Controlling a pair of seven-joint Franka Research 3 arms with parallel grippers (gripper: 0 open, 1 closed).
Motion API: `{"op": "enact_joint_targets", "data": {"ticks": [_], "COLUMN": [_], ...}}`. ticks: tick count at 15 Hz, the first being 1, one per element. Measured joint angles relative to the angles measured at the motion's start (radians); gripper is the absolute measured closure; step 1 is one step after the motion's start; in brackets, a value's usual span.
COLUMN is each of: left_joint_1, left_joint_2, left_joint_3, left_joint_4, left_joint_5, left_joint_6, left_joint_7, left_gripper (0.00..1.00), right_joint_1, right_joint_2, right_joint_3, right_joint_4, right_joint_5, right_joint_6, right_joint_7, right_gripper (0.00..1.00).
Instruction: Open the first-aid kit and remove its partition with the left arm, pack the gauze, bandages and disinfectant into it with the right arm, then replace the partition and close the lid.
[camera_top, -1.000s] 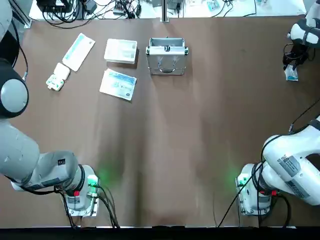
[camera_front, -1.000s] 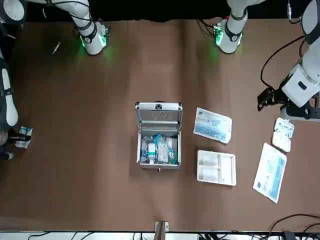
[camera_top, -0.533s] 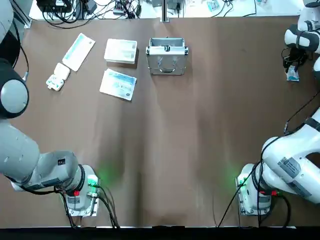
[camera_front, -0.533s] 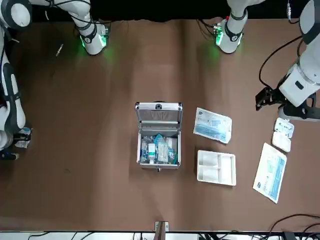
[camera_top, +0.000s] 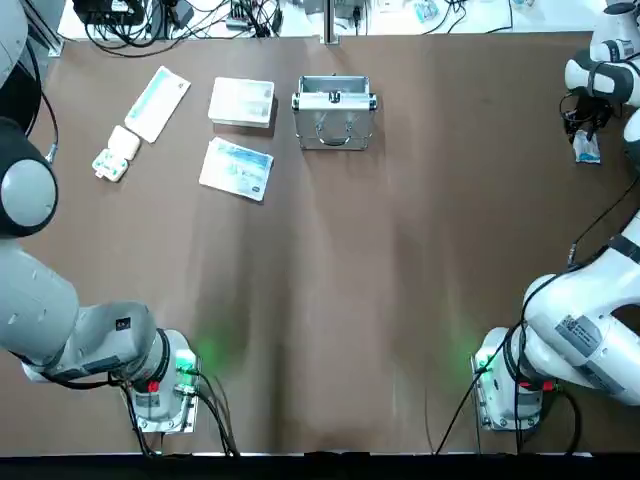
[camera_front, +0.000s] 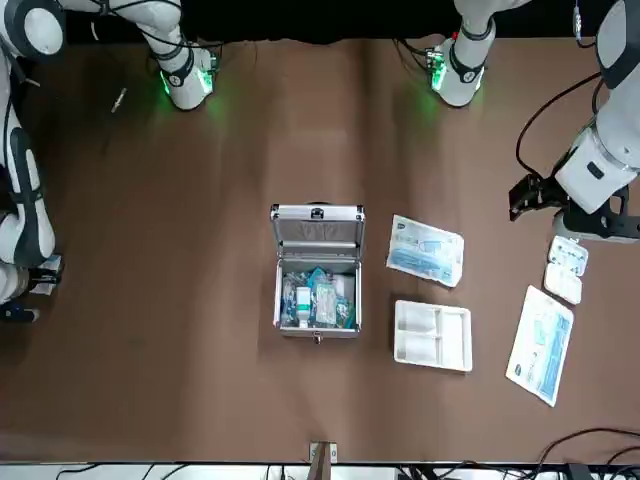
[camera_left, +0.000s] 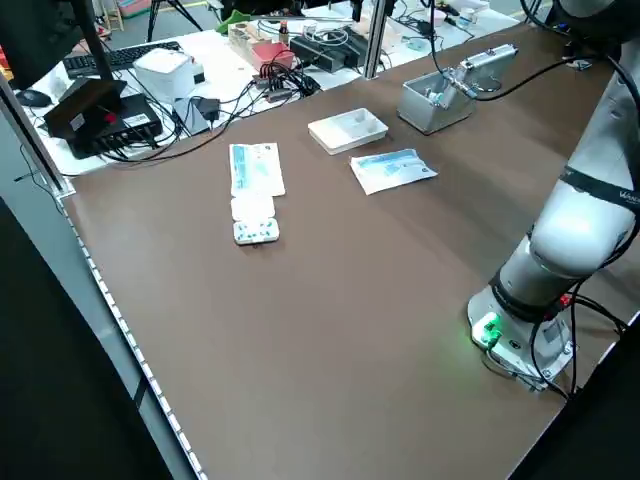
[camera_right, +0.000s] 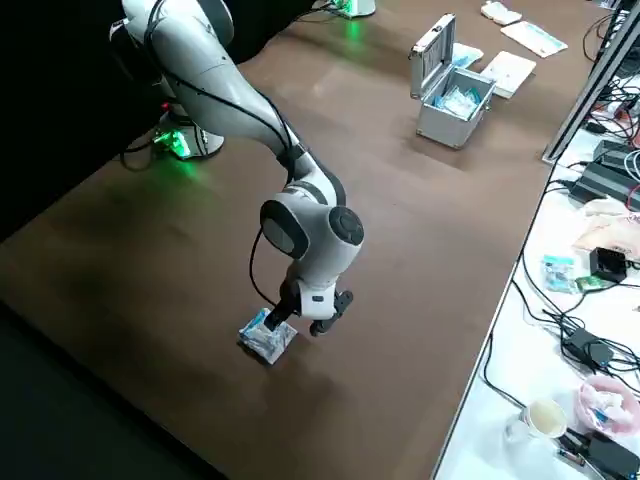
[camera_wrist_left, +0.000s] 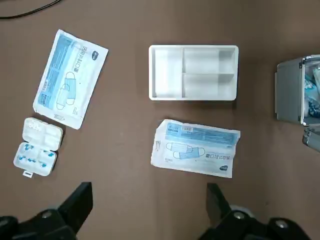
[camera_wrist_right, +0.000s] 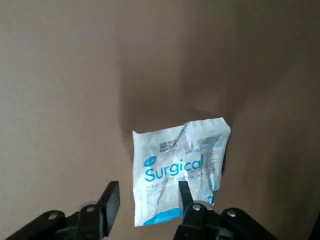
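Standing at the far middle of the brown worktop (camera_top: 330, 290), a small silver metal first-aid case (camera_front: 317, 300) is seen with its flat silver lid (camera_front: 317, 228) raised upright, handle side toward the robot. Inside the case, a tiny white bottle of disinfectant with a blue label (camera_front: 302, 299) is found among blue-and-white packets.

The pale cream rectangular plastic partition tray (camera_top: 242, 101) is set flat on the worktop just beside the case, on the robot's left of it; its shallow compartments are shown in the left wrist view (camera_wrist_left: 193, 73).

A flat white-and-blue printed mask packet (camera_top: 237, 168) is placed near the partition, on the robot's side of it. A second flat white-and-blue packet (camera_top: 157, 102) and a small white compartmented pill box (camera_top: 115, 154) are laid further left.

The left pincer (camera_wrist_left: 149, 210) is held above the worktop near these left-hand items, fingers spread wide, nothing between them.

The right pincer (camera_wrist_right: 147, 200) is stationed at the far right edge of the worktop, well apart from the case, directly over a small white-and-blue packet printed "Surgical" (camera_wrist_right: 180, 167). Its fingers are parted with one at the packet's edge; whether the packet is gripped cannot be told.
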Motion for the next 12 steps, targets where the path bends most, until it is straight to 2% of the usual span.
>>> {"op": "enact_joint_targets", "data": {"ticks": [12], "left_joint_1": [0.0], "left_joint_2": [0.0], "left_joint_3": [-0.004], "left_joint_4": [-0.002], "left_joint_5": [0.0], "left_joint_6": [0.0], "left_joint_7": [-0.001], "left_gripper": [0.0], "right_joint_1": [0.005], "right_joint_2": [0.0], "right_joint_3": [-0.005], "right_joint_4": [-0.016], "right_joint_5": [-0.058], "right_joint_6": [-0.003], "right_joint_7": [0.022], "right_gripper": [0.44]}}
